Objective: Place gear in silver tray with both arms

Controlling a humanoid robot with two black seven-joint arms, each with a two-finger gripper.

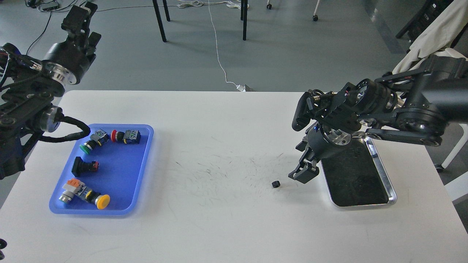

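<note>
The gear (276,184) is a small black toothed piece lying alone on the white table (226,219), left of the silver tray (392,190). The tray is shiny with a dark bottom; a small dark piece (359,149) lies in its far part. My right gripper (302,174) points down just right of the gear and slightly above the table, at the tray's left rim. Its dark fingers stand apart. My left gripper (81,10) is raised high at the far left, off the table, holding nothing that I can see.
A blue plastic tray (142,164) at the left holds several push buttons and switches, among them a yellow button (102,200) and a green one (85,147). Chair legs and cables are on the floor behind the table. A chair with cloth stands at far right.
</note>
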